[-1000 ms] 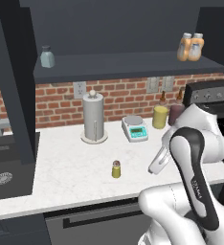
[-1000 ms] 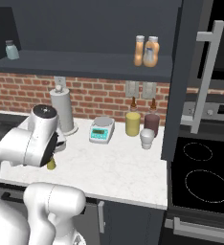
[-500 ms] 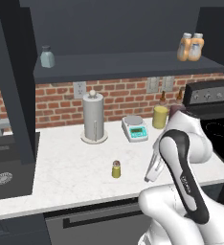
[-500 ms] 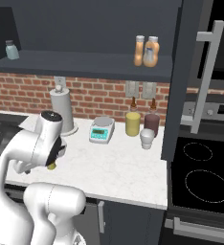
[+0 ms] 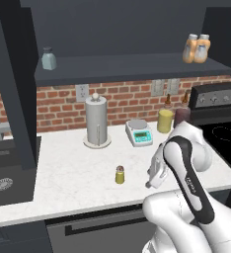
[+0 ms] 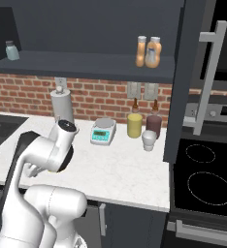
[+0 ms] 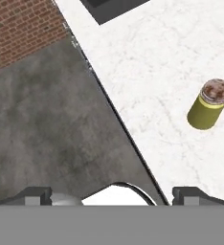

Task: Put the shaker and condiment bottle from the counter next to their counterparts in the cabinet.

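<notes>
The shaker (image 5: 120, 175), a stubby yellow-olive jar with a dark cap, stands upright on the white counter (image 5: 63, 168) near its front edge. My gripper (image 5: 152, 182) hangs to its right at about the same height, open, nothing between its fingers. In the hand view the shaker (image 7: 209, 105) sits off to the upper right of the open gripper (image 7: 113, 196), well apart from it. On the cabinet shelf (image 5: 137, 66) two orange bottles (image 5: 197, 48) stand side by side at the right; I cannot tell which is the condiment bottle. A pale blue-grey shaker (image 5: 48, 58) stands at the left.
A paper-towel roll (image 5: 97, 121), a small scale (image 5: 139, 132), a yellow jar (image 5: 164, 121) and a dark jar (image 5: 180, 116) line the brick wall. A white cup (image 6: 149, 139) stands nearby. The stove (image 6: 202, 179) lies right, a sink (image 5: 4, 173) left. An open cabinet door (image 6: 193, 72) hangs right.
The hand has sunk lower and a little to the left, toward the counter's front edge beside the shaker. The gripper stays open. The shaker has not moved.
</notes>
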